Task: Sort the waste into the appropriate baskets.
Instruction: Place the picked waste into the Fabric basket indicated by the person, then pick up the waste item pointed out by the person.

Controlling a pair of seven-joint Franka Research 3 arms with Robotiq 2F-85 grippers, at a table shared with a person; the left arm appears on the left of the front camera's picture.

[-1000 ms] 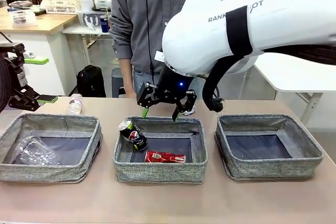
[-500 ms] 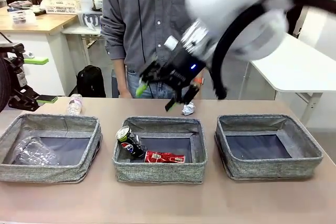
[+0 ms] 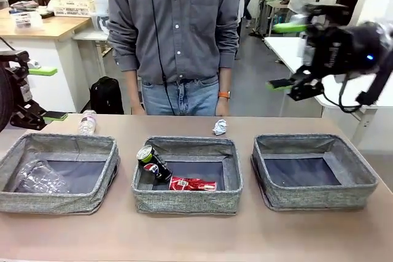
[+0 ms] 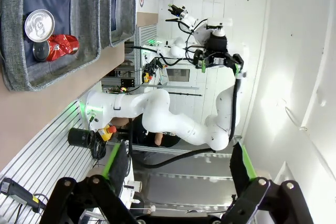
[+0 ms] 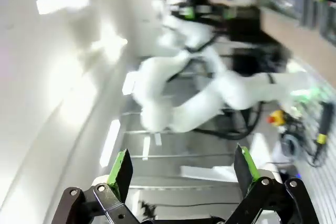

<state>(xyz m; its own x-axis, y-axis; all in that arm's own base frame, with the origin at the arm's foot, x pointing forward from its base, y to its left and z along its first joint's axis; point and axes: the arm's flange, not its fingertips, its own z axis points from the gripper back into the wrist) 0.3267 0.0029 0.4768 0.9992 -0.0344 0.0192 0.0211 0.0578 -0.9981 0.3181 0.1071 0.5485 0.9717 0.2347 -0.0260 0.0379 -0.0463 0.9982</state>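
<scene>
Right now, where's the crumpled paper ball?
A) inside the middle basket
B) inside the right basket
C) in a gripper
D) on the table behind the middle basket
D: the paper ball lies on the bare table just past the far rim of the middle basket, not inside it.

Table [image 3: 196,237] bears three baskets [image 3: 184,203], paper ball [image 3: 220,127], bottle [image 3: 87,122].
</scene>
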